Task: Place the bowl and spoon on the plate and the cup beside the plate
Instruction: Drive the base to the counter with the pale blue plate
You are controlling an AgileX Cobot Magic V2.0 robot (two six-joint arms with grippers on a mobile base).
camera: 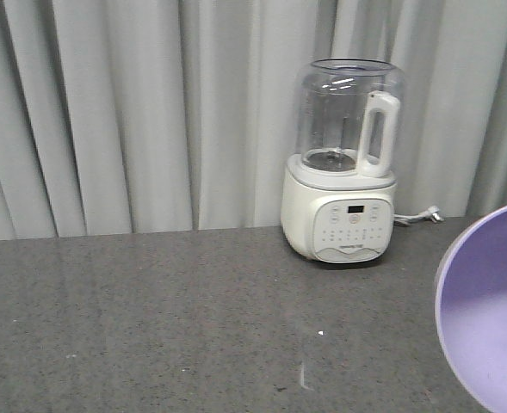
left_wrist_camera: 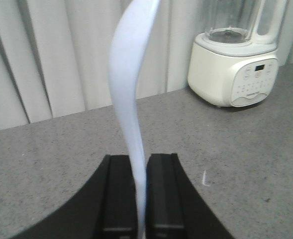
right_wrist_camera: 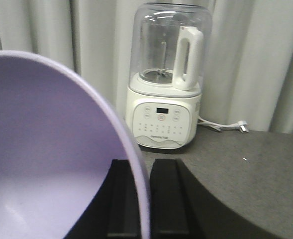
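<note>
the left gripper (left_wrist_camera: pixel 140 167) has its two black fingers pressed together on the spoon (left_wrist_camera: pixel 129 84), pinching the pale blue piece between them. from the jaws the spoon rises, curving and widening until the top edge of the left wrist view cuts it off; it is held in the air above the grey speckled countertop (left_wrist_camera: pixel 47 164).

the right gripper (right_wrist_camera: pixel 145 172) is clamped on the rim of the bowl (right_wrist_camera: pixel 42 149), one finger against the inside of the wall and the other on the outside. the lavender bowl is tilted, its smooth inside turned toward the wrist camera. in the front view it shows at the right edge, partly cut off by the frame and raised off the counter.

behind and to the left of the bowl, a white blender (camera: pixel 343 172) with a clear jar stands at the back of the counter. it is just in front of the pale pleated curtain (camera: pixel 132 112), and a white cable (camera: pixel 418 216) lies at its right side.
</note>
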